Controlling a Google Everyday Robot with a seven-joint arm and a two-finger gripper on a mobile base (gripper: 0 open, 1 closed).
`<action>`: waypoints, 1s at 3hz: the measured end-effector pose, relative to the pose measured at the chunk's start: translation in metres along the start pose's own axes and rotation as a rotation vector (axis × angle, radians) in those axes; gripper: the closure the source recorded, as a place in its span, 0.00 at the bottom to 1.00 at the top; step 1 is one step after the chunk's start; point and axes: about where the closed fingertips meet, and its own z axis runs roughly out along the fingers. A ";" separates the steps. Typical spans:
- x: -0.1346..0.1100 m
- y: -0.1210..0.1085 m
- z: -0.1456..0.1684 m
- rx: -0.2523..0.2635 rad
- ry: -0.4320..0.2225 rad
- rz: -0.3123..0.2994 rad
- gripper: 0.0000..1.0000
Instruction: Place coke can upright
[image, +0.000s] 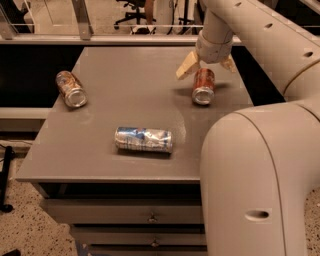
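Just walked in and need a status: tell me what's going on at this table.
The robot arm reaches over the grey table, its gripper open at the far end of the coke can, a finger to each side. The can lies on its side, not yet stood up. A blue-and-silver can and a brown-orange can lie on their sides elsewhere, apart from the gripper.
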 end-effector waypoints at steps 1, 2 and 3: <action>0.003 0.004 0.010 0.002 0.037 0.030 0.19; 0.002 0.005 0.013 0.006 0.046 0.047 0.37; -0.001 0.003 0.008 0.020 0.032 0.050 0.60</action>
